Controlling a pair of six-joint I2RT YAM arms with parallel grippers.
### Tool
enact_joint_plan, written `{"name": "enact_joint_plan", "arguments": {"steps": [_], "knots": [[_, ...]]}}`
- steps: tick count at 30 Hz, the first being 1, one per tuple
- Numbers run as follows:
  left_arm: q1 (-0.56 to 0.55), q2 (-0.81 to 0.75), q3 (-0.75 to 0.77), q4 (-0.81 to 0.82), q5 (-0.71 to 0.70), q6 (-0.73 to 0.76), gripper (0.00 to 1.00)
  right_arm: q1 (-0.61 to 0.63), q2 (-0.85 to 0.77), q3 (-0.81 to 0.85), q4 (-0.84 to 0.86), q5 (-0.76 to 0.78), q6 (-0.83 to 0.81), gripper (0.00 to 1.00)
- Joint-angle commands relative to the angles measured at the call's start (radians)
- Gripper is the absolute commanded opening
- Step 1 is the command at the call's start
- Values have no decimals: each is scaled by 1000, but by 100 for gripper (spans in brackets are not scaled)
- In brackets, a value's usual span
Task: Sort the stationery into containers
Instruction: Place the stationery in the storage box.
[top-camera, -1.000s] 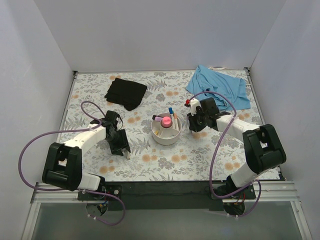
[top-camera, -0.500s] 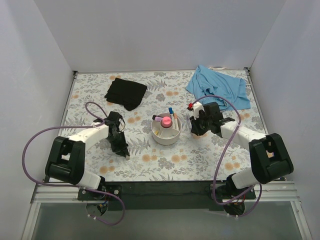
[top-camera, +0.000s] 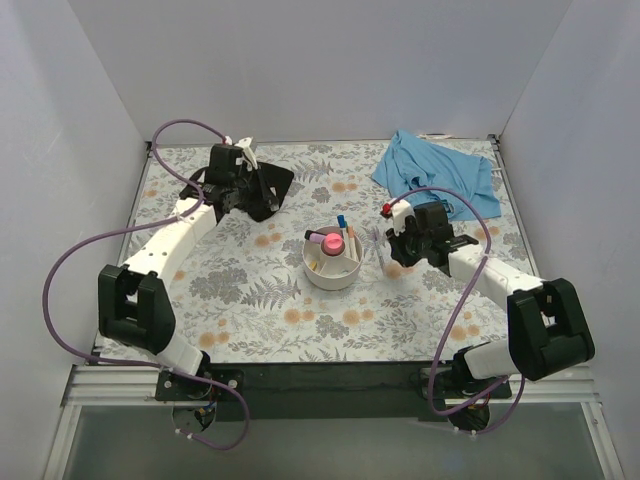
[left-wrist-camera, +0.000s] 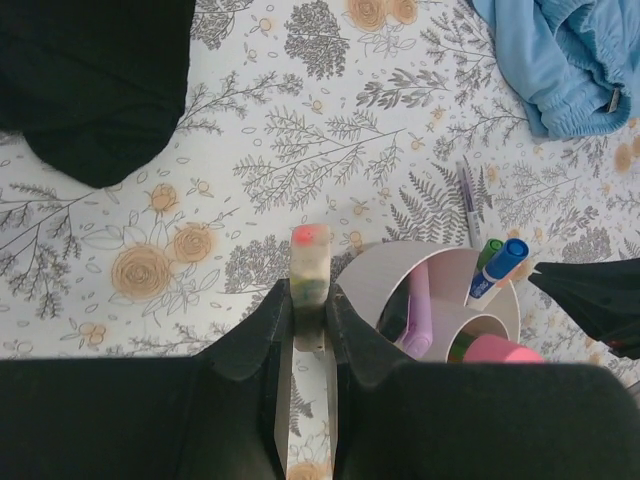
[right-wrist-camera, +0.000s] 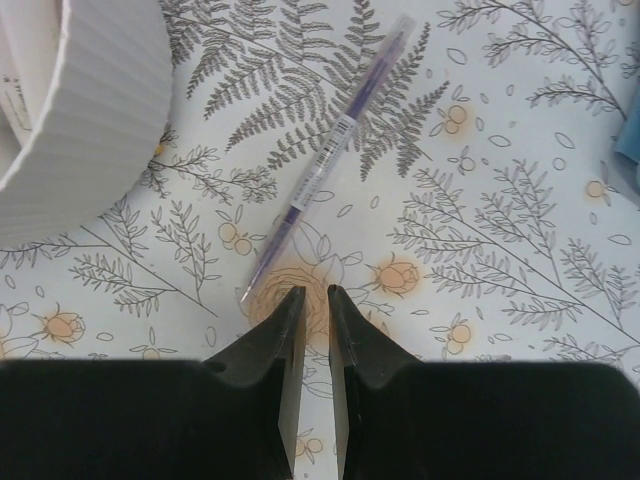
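Note:
The white compartment bowl (top-camera: 322, 277) stands mid-table and holds a pink-capped bottle (top-camera: 331, 243), a blue-capped pen (top-camera: 341, 222) and other pieces. In the left wrist view the bowl (left-wrist-camera: 378, 282) shows a pink tube (left-wrist-camera: 419, 312) and blue- and green-capped pens. My left gripper (top-camera: 252, 182) is raised at the far left over the black pouch. It is shut (left-wrist-camera: 310, 305) on a white pen with a red tip (left-wrist-camera: 310, 258). My right gripper (top-camera: 393, 250) hovers low, right of the bowl. Its jaws (right-wrist-camera: 315, 292) are nearly together and empty. A clear purple pen (right-wrist-camera: 330, 160) lies on the table just ahead of them.
The black fabric pouch (top-camera: 264, 208) lies at the far left, partly under my left gripper. The blue cloth (top-camera: 435, 170) is bunched at the far right. White walls close the table on three sides. The bowl wall (right-wrist-camera: 90, 110) is near my right gripper.
My left arm has swung from the near left of the bowl up and back to above the black pouch, with the pen in its jaws. My right gripper has shifted slightly to the right.

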Motion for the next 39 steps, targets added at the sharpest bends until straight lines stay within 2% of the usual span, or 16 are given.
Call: {"name": "enact_joint_plan", "arguments": {"steps": [1, 4, 7, 10, 18, 33, 39], "knots": [[-18, -27, -83, 185, 26, -15, 0, -31, -47, 43, -1, 50, -16, 23], [-41, -90, -192, 364, 58, 19, 0, -42, -57, 38, 0, 44, -4, 23], [-76, -224, -544, 795, 64, 58, 0, -48, -58, 20, 6, 39, -3, 23], [-95, -289, -631, 930, 80, 67, 0, -51, -52, 18, -3, 49, -3, 23], [-122, -277, -653, 995, 167, 142, 0, -58, -49, 12, -4, 44, -5, 24], [-236, -243, -657, 954, 189, 81, 0, -69, -76, -31, -1, 41, -5, 24], [-243, -252, -652, 937, 164, 36, 0, -74, -80, -38, 0, 36, -3, 24]]}}
